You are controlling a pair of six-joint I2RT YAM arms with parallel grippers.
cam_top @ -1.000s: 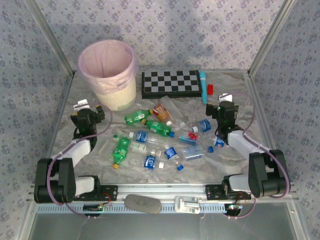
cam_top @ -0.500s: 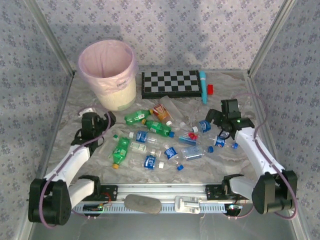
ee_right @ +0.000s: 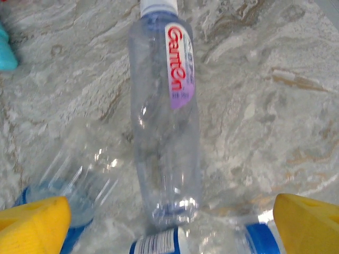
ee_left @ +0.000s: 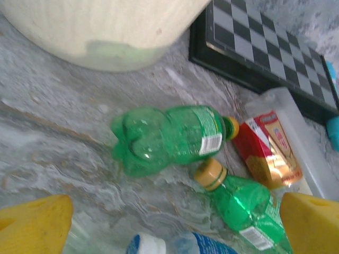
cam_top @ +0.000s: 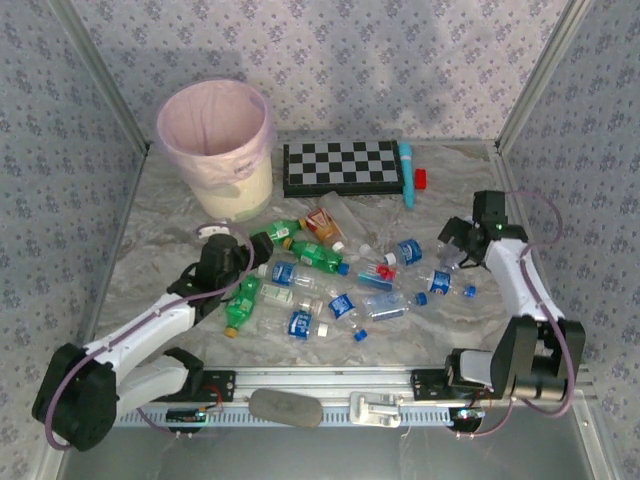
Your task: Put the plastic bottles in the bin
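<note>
Chessboard (cam_top: pixel 342 167), teal marker (cam_top: pixel 407 172) & red block (cam_top: pixel 421 178) lie behind plastic bottles (cam_top: pixel 317 256) on marbled bench (cam_top: pixel 150 230); orange packet (cam_top: pixel 322 224), maybe a sachet, among them. L gripper (cam_top: pixel 243 262) & R gripper (cam_top: pixel 450 250) gape wide, nothing held.

The left arm (cam_top: pixel 150 325) lies extended low from its base toward 2 o'clock. The left gripper (cam_top: pixel 238 262) is spread wide, its yellow fingertips (ee_left: pixel 33 225) far apart. The right arm (cam_top: pixel 520 280) stands toward 12 o'clock. The right gripper (cam_top: pixel 452 243) points toward 8 o'clock, jaws equally wide and empty.
</note>
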